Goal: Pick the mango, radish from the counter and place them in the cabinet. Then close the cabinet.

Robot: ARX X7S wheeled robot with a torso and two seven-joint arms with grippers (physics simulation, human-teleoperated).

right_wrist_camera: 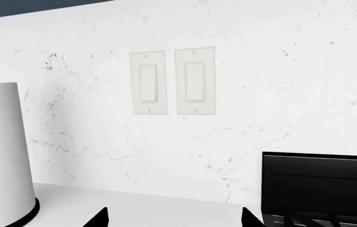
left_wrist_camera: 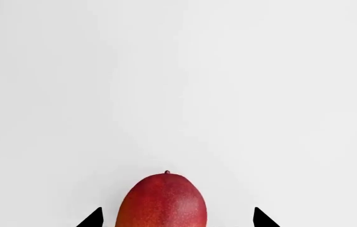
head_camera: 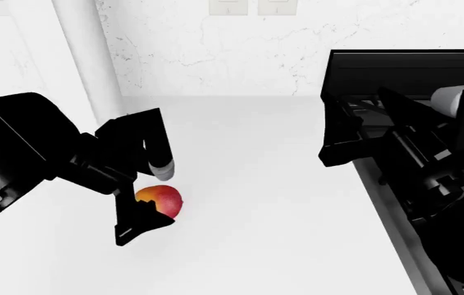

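With its two fingers spread open either side of the mango [left_wrist_camera: 162, 201], which lies on the white bench [head_camera: 281, 184], the left hand [head_camera: 145, 196] looks set to grip the fruit.

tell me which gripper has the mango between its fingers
The left gripper. Its open fingers straddle the mango on the white counter, while the right gripper hangs by the stove, nothing between its fingers.
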